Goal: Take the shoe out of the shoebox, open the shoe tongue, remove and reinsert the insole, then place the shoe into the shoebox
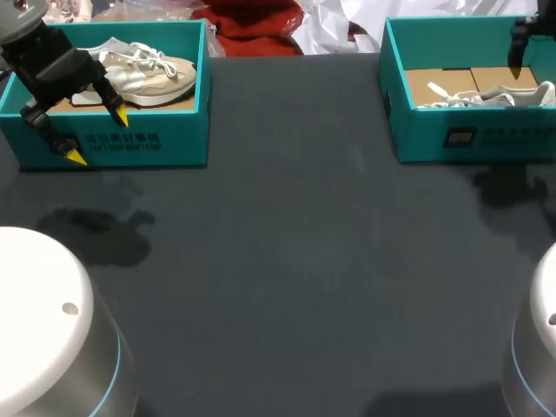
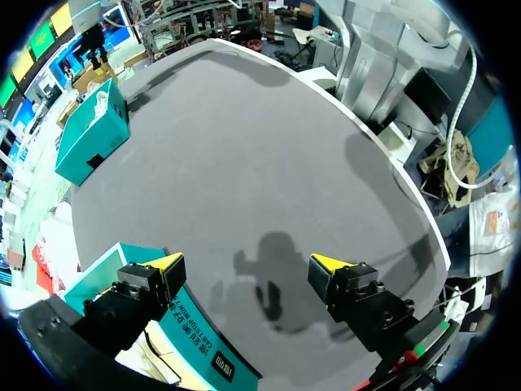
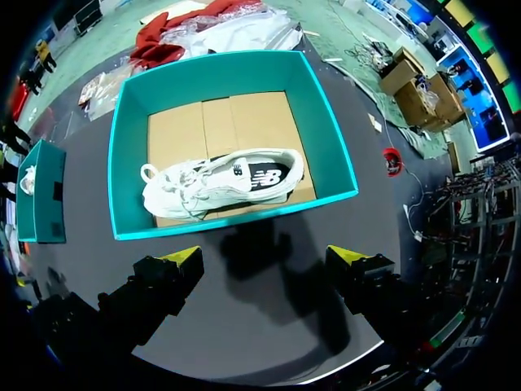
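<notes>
Two teal shoeboxes sit well apart at the far side of the dark worktop (image 1: 295,243). The left jaws hang open over the front wall of the left shoebox (image 1: 165,143), where a beige shoe (image 1: 148,76) lies. The right jaws stand open above the right shoebox (image 3: 128,147), a white shoe (image 3: 220,181) lying on its cardboard floor.

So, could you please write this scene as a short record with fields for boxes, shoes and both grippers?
left shoebox: teal, open, far left on the table
left shoe: beige, white laces, inside left shoebox
right shoebox: teal, open, far right
right shoe: white, on cardboard inside right shoebox
left gripper: above left shoebox's front wall, jaws open, empty
right gripper: raised, facing right shoebox, jaws open, empty
</notes>
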Robot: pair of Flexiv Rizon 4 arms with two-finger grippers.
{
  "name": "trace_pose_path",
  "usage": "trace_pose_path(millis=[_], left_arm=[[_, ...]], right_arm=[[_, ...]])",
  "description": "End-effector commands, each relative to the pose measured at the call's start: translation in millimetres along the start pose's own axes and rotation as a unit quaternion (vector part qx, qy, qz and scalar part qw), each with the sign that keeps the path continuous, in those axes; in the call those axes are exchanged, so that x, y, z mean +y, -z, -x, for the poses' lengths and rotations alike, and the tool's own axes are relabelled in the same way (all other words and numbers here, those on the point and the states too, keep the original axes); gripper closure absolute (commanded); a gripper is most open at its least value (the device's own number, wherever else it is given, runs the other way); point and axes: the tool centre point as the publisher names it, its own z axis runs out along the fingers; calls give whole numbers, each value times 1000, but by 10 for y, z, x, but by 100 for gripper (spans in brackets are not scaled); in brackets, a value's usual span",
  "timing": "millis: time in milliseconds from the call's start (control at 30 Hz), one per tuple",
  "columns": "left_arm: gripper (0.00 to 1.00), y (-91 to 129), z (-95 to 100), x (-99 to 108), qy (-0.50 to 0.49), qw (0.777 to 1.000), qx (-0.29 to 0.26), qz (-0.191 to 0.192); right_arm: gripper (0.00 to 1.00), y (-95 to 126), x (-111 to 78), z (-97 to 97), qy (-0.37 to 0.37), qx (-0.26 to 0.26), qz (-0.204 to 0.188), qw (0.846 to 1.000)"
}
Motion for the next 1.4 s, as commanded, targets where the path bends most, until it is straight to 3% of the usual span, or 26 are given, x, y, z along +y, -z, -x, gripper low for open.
trace_pose_path(millis=[33,100,300,367,467,933,1167,1233,1400], left_arm=[[0,-2,5,5,0,1000,1,1],[0,50,29,59,-27,1000,11,-3],[0,417,261,522,-133,990,38,15],[0,524,316,681,-176,983,41,37],[0,596,379,1021,-279,954,63,90],[0,596,379,1021,-279,954,63,90],[0,695,777,1655,-331,929,98,131],[0,783,841,1828,-379,909,101,141],[0,783,841,1828,-379,909,101,141]], right_arm=[[0,25,-31,-12,0,-2,3,1000],[0,25,-31,-12,0,-2,3,1000],[0,25,-31,-12,0,-2,3,1000],[0,25,-31,-12,0,-2,3,1000],[0,25,-31,-12,0,-2,3,1000],[0,25,-31,-12,0,-2,3,1000],[0,25,-31,-12,0,-2,3,1000],[0,25,-31,-12,0,-2,3,1000],[0,25,-31,-12,0,-2,3,1000]])
